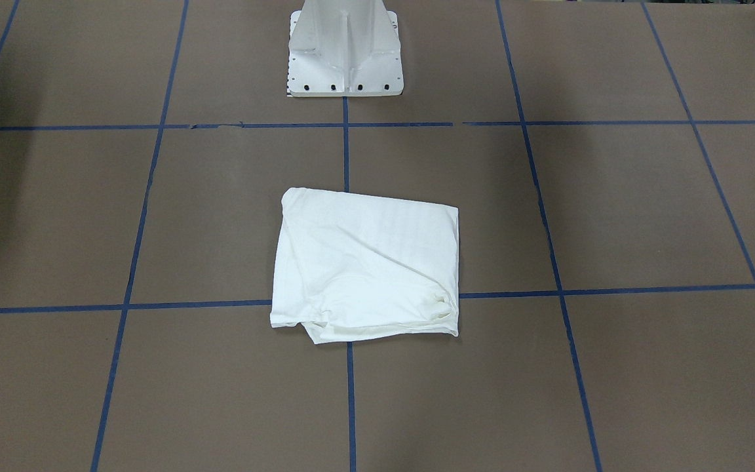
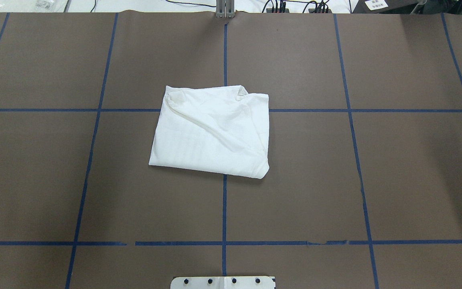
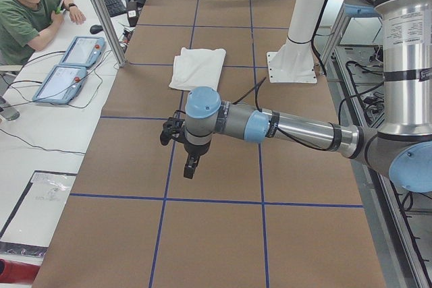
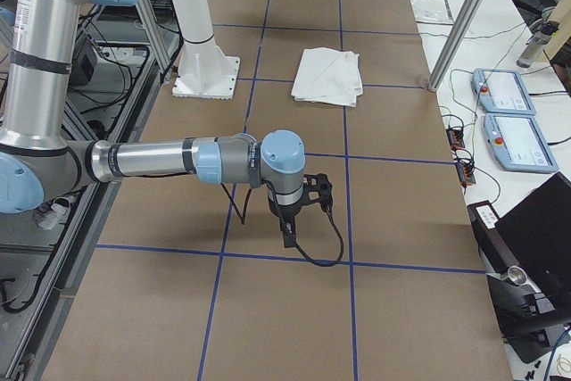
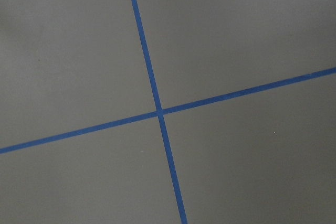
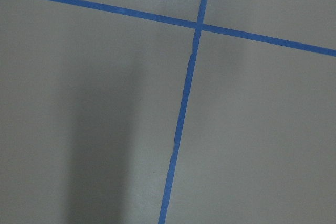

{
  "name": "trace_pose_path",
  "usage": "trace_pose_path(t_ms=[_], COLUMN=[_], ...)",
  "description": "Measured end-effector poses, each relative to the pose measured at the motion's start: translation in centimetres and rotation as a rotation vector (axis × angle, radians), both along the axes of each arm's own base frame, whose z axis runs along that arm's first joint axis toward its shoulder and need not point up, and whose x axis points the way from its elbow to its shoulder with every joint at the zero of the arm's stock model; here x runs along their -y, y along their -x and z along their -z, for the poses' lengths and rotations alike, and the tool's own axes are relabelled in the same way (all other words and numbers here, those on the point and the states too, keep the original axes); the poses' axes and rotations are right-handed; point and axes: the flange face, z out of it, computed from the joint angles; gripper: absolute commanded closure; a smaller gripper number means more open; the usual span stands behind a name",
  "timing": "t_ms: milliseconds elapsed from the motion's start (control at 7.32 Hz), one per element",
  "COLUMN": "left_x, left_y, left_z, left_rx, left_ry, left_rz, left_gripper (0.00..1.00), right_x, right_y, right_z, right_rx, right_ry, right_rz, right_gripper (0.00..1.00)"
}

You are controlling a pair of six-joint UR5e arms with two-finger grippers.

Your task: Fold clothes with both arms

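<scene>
1. The shirt (image 2: 213, 130) lies as a folded, roughly rectangular bundle at the middle of the table (image 2: 395, 180). It sits across the centre tape line (image 2: 224, 208), out in front of the pedestal (image 1: 345, 52).
2. Its long axis runs side to side across the robot, tilted a little off the tape grid. In the overhead view rather more cloth lies on the robot's left of the centre line than on its right.
3. The edge farther from the robot is the untidy one, with a bunched corner and an under-layer poking out. The edge nearer the robot looks cleaner.
4. The left gripper (image 3: 190, 166) hangs over the table well apart from the shirt, towards the left end. From its fingers the shirt lies to the robot's right.
5. The right gripper (image 4: 287, 229) mirrors it at the other end, also well apart. From there the shirt lies to the robot's left.
6. Neither arm looks clearly nearer to me. The cloth's lean to the left gives the left arm a slight edge at most.
7. You cannot tell how far either gripper's fingers are parted, since each shows only in a side view. Nothing appears to be held, and both wrist views show only table and tape.
8. I judge the fold done or nearly so. Any further move means both arms coming inward along that long axis.
</scene>
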Motion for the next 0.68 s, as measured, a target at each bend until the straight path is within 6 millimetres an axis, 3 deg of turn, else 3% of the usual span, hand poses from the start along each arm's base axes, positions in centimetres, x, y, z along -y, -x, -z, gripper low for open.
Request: trace_pose_path(t_ms=[684], left_x=[-1.07], left_y=[-0.02], left_z=[-0.9], left_rx=[-0.021], left_ry=[0.04], left_rz=[0.005], left_gripper=[0.0], right_x=[-0.14], right_y=[-0.02], right_z=[0.3], right_rx=[0.016], right_ry=[-0.005], right_rz=[-0.003], right_gripper=[0.0])
